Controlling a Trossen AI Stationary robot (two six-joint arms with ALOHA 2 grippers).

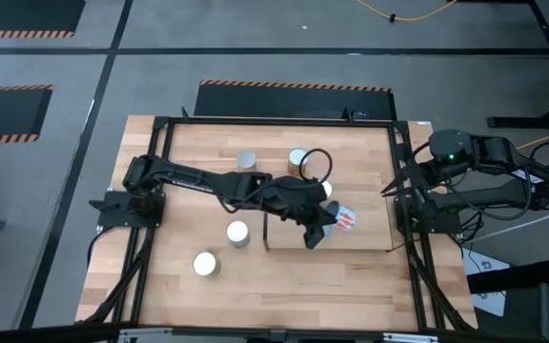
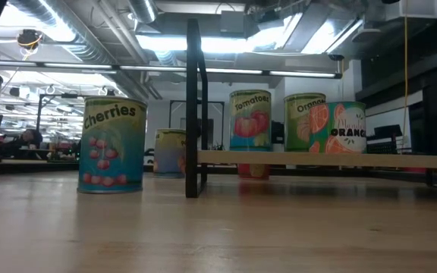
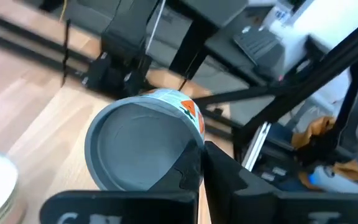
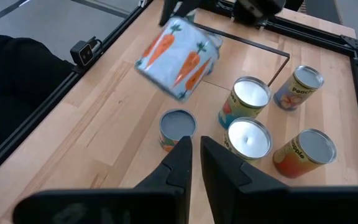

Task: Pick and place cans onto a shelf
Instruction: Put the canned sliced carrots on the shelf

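Above the shelf [image 1: 370,233], the left gripper [image 1: 320,227] holds a carrot-labelled can [image 1: 343,220] tilted on its side, fingers clamped on it. The left arm reaches across the table [image 1: 160,295] from its base at the left edge. From the left wrist camera, the carrot can [image 3: 143,146] shows its grey end almost face-on, with a dark finger [image 3: 229,180] pressed against its rim. From the right wrist camera, the same can [image 4: 178,57] hangs slanted in the air, clear of the wood, orange carrots printed on its pale-blue side.

Beyond the gripper, toward the table's far edge, two cans stand upright: one with a silver top [image 1: 247,159] and one with a white top [image 1: 298,157] partly under the arm. A further white top [image 1: 326,190] shows just beside the wrist. On the near side of the gripper, off the shelf, stand a white-topped can [image 1: 237,232] and, farther toward the front-left corner, another [image 1: 205,264].

At table height, a Cherries can [image 2: 112,144] stands left of the shelf's dark upright panel [image 2: 195,106], with Tomatoes [image 2: 249,125] and Orange [image 2: 305,121] cans seen past the light board.

The right gripper [image 4: 194,146] waits at the right edge of the table, its fingers close together with a narrow gap between them.
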